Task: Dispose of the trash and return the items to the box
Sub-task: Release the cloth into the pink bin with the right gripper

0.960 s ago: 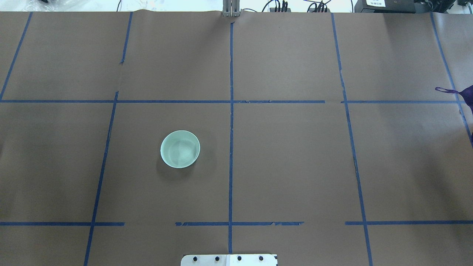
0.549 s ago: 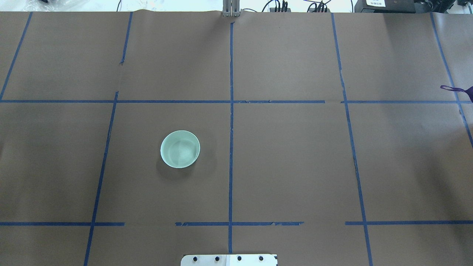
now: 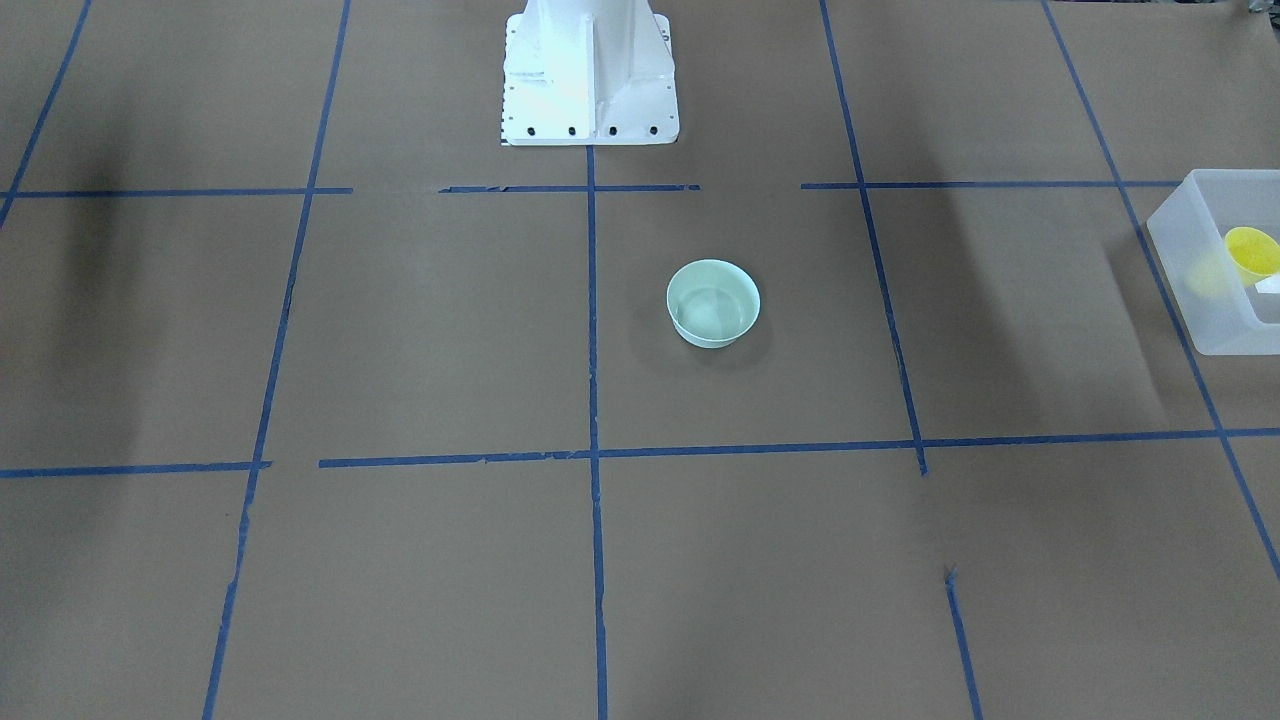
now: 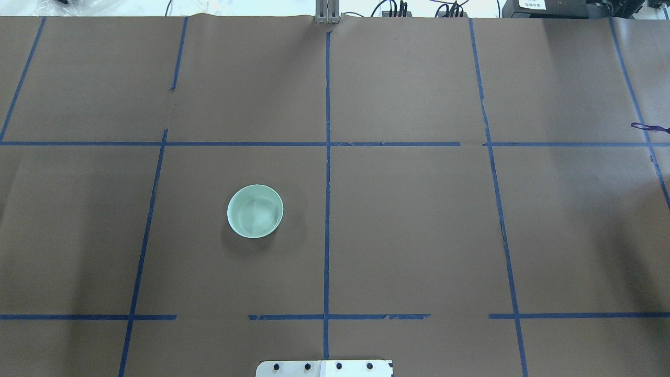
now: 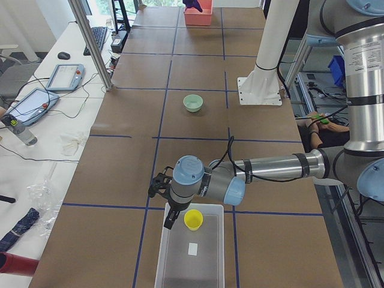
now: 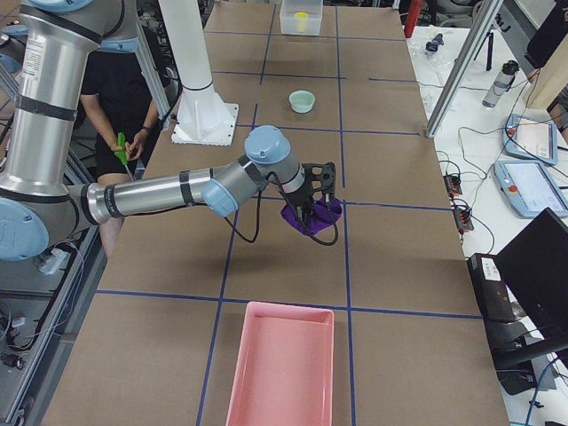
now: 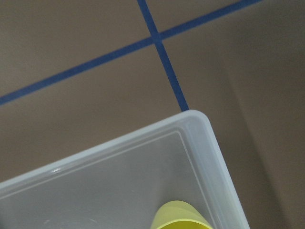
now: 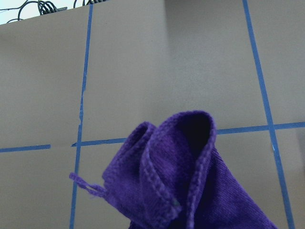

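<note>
The cloth (image 4: 649, 126) has slid almost off the overhead view's right edge, so your right gripper (image 6: 312, 202) looks to be carrying it toward the pink bin (image 6: 282, 373). It bunches right under that gripper, and the jaws are nearly closed on it. Keep it high and let go only once it is fully over the bin. Your left gripper (image 5: 168, 221), grip unreadable, sits beside the cup (image 5: 193, 219) in the box (image 5: 161, 258), and the bowl (image 4: 255, 211) waits well apart.
</note>
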Motion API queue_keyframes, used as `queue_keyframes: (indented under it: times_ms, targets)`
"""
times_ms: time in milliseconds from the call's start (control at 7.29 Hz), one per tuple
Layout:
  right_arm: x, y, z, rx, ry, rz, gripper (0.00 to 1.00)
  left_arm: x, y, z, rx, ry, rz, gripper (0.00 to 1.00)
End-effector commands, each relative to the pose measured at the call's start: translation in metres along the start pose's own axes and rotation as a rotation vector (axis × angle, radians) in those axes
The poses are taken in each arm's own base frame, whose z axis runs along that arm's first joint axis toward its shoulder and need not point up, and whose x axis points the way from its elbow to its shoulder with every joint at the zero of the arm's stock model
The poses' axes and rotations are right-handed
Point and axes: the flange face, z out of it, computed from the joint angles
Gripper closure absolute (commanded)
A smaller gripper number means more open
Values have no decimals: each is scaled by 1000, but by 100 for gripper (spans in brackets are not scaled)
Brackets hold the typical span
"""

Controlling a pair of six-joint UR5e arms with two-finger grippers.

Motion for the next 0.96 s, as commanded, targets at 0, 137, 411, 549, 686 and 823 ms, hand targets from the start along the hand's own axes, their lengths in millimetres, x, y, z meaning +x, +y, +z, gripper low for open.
queue_keyframes:
  times_ms: [0, 137, 411, 549, 686, 823]
  targets:
    - [46, -8, -13, -4, 82, -92, 100, 14, -24, -48, 89, -60, -157, 0]
    - [65, -12, -16, -38, 160, -179, 100, 42, -42, -59, 120, 3, -245, 0]
    - [97, -18, -7, -94, 284, -302, 100, 111, -79, -77, 149, 118, -211, 0]
    - [132, -16, 10, -140, 315, -290, 100, 165, -118, -69, 132, 180, -241, 0]
    - [177, -28, 33, -192, 325, -289, 100, 191, -138, -66, 127, 213, -264, 0]
    - [218, -44, 49, -239, 326, -306, 100, 206, -145, -65, 122, 234, -272, 0]
